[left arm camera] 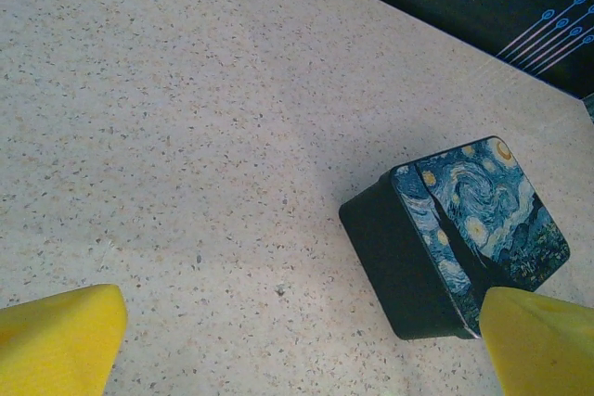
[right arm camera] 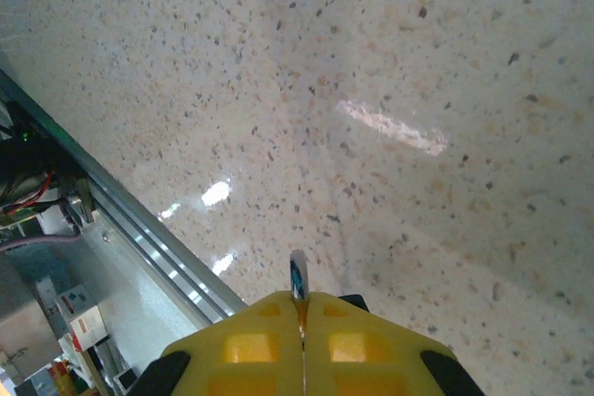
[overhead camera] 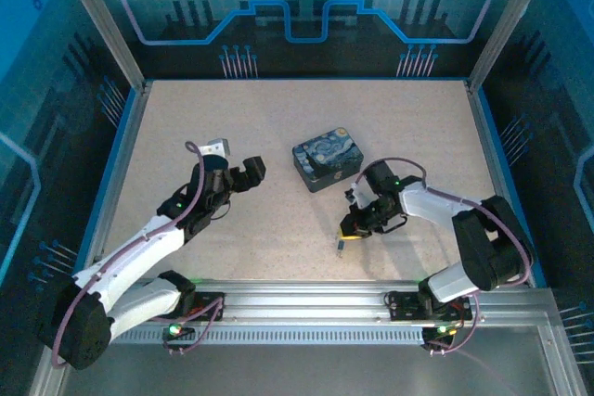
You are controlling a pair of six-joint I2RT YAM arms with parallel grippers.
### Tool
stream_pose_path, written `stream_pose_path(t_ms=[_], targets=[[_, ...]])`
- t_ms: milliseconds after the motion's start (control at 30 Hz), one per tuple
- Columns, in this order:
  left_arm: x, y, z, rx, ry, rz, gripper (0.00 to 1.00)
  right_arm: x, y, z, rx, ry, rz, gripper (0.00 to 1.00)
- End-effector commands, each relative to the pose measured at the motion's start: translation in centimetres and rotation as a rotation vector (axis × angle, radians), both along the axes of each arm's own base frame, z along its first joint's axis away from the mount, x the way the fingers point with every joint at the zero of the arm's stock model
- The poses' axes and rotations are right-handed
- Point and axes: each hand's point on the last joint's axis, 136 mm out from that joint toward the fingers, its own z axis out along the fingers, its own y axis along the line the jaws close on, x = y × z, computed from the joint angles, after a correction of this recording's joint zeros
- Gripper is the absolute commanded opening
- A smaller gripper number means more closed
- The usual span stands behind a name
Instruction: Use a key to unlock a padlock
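Tin (overhead camera: 328, 164) closed (contents hidden); right hand (right arm camera: 299, 311) pinches key (right arm camera: 297, 277).

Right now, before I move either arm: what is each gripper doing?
Left gripper: open, holding nothing.
Right gripper: shut on a thin metal sliver, apparently the key, which sticks out past the fingertips.
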Motion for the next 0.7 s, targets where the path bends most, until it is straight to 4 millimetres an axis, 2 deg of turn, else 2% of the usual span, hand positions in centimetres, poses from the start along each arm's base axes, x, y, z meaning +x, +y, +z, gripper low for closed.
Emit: stream_pose_path(t_ms=[0, 233, 433, 567, 667], targets=[[-0.2, 0.7, -0.3, 0.012, 0.002, 0.026, 0.99, 1.3, 1.0, 0.1, 0.017, -0.024, 0.007, 0.07], [-0.2, 0.8, -0.3, 0.011, 0.004, 0.032, 0.99, 2.1, 1.7, -1.0, 0.024, -0.018, 0.022, 0.09], [-0.1, 0.9, -0.2, 0.01, 0.002, 0.034, 0.99, 2.8, 1.5, -0.8, -0.004, -0.049, 0.023, 0.24], [-0.1, 1.0, 0.2, 0.017, -0.004, 0.033, 0.99, 2.8, 0.8, 0.2, -0.042, -0.081, 0.035, 0.29], [0.0, 1.1, 0.9, 0.029, -0.016, 0.036, 0.99, 3.4, -0.2, 2.0, -0.091, -0.159, 0.032, 0.3]])
